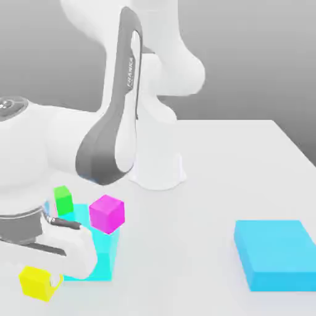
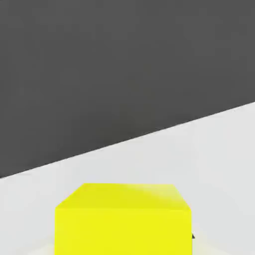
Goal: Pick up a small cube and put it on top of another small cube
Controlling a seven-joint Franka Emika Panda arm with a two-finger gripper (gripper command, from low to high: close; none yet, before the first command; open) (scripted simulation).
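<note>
White table (image 1: pixel 234 166), yellow cube (image 1: pixel 38 282) near its front edge

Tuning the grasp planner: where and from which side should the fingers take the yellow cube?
The fingers already have the yellow cube, gripped across two opposite faces. It is held tilted between the hand's fingers, off the white table.

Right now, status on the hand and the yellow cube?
Hand holding yellow cube, near table's front edge. Magenta cube sits on cyan block. Green cube behind.
</note>
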